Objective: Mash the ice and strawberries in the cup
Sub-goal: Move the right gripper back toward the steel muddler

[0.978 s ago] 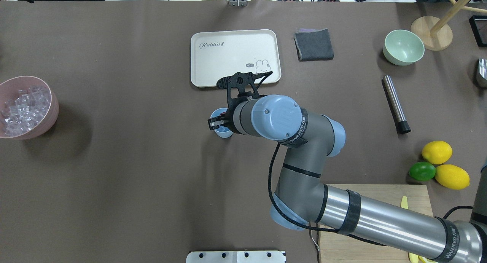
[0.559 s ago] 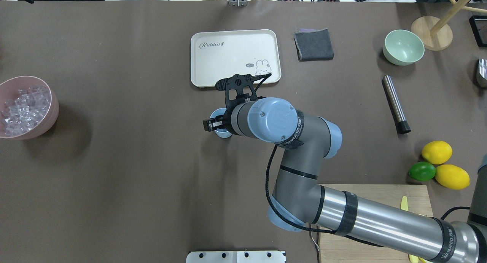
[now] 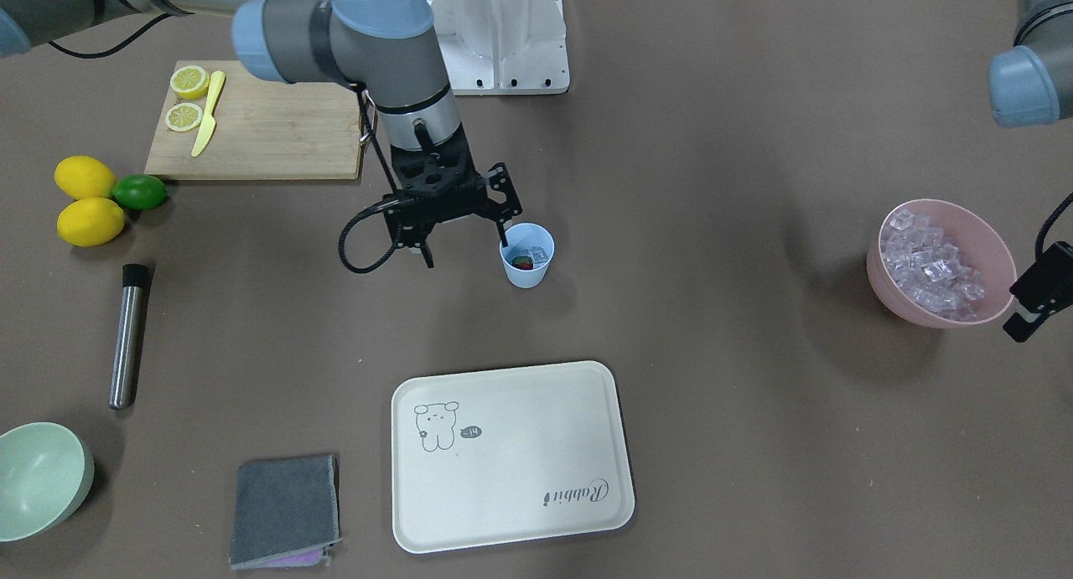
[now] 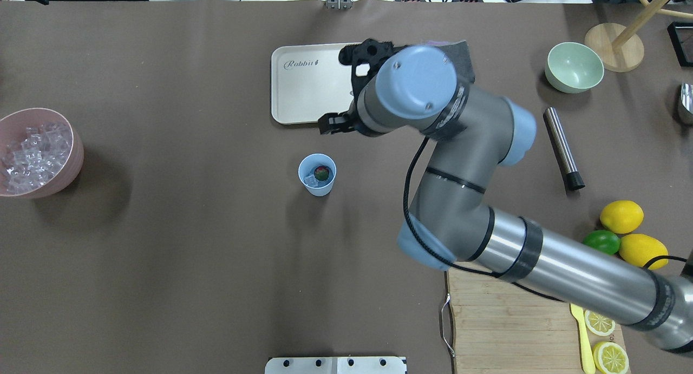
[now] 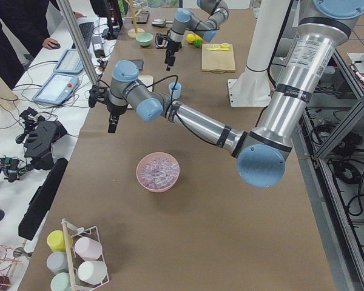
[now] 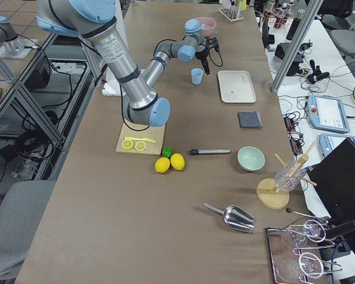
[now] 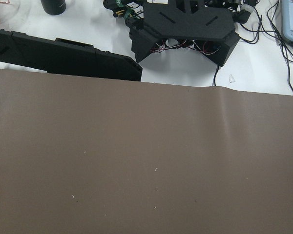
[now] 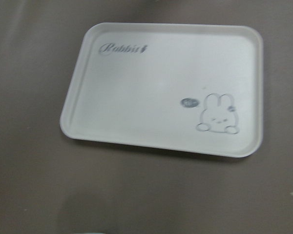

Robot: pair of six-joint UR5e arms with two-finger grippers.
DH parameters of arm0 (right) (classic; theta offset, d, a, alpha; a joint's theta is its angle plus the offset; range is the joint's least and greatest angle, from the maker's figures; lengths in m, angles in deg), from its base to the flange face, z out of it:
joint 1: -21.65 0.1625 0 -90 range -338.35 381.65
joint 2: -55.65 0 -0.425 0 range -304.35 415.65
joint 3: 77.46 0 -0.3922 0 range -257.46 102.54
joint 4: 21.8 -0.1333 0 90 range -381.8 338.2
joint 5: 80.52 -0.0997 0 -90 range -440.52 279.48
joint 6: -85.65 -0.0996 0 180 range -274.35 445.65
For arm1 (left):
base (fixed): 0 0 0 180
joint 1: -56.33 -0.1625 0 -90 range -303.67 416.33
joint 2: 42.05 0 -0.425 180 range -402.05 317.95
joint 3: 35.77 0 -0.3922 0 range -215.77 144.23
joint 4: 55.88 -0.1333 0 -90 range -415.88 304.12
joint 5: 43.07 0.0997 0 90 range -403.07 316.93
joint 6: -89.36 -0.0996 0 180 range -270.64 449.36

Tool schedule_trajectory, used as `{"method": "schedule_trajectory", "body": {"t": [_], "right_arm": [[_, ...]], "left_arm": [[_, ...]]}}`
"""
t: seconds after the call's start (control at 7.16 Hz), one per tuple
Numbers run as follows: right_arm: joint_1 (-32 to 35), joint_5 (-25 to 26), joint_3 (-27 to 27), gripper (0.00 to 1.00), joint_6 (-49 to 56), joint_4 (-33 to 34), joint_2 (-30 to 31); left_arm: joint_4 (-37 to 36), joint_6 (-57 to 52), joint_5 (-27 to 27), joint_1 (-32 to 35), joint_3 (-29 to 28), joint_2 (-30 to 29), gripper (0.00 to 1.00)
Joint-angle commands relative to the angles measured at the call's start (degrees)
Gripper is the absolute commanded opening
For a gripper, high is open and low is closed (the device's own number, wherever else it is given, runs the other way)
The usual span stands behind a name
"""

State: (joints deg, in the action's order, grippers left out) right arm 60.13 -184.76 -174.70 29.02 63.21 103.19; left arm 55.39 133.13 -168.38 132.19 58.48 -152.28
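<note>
The light-blue cup (image 4: 316,175) stands upright mid-table, also in the front view (image 3: 527,256). Inside it lie a red strawberry (image 4: 322,173) and a few clear ice cubes (image 4: 310,181). More ice (image 4: 32,155) fills the pink bowl (image 4: 77,146) at the far left. My right gripper (image 3: 465,248) is open and empty. It hangs raised beside the cup, toward the tray (image 4: 303,92), and its fingers are well clear of the cup. My left gripper (image 3: 1035,298) hangs high near the table's edge. I cannot tell whether it is open.
A steel muddler (image 4: 563,148) lies right of centre. Two lemons (image 4: 621,216) and a lime (image 4: 600,243) sit near the wooden cutting board (image 4: 514,330), which holds lemon slices and a yellow knife. A pale-green bowl (image 4: 574,66) and a grey cloth (image 3: 285,512) lie beyond.
My right gripper has moved up and away from over the cup toward the tray. The cup is now uncovered, with the strawberry and ice showing inside.
</note>
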Motion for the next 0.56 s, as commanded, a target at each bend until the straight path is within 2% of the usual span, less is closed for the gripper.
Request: {"method": "schedule_trajectory", "body": {"t": [0.0,0.28,0.42], "right_arm": [[14.9,-15.3,-0.8,1.00,12.5,10.7,1.4],[21.3,-15.4,1.9,1.00,25.0,11.4,9.2],[23.1,-15.7,4.8,1.00,25.8,11.1,11.0]], "left_arm": [[-0.2,-0.1,0.1,1.4,0.0,-0.7,0.98],[-0.3,-5.6,0.1,1.0,-0.3,-0.3,0.98],[-0.3,-8.0,0.1,1.0,-0.3,0.2,0.98]]}}
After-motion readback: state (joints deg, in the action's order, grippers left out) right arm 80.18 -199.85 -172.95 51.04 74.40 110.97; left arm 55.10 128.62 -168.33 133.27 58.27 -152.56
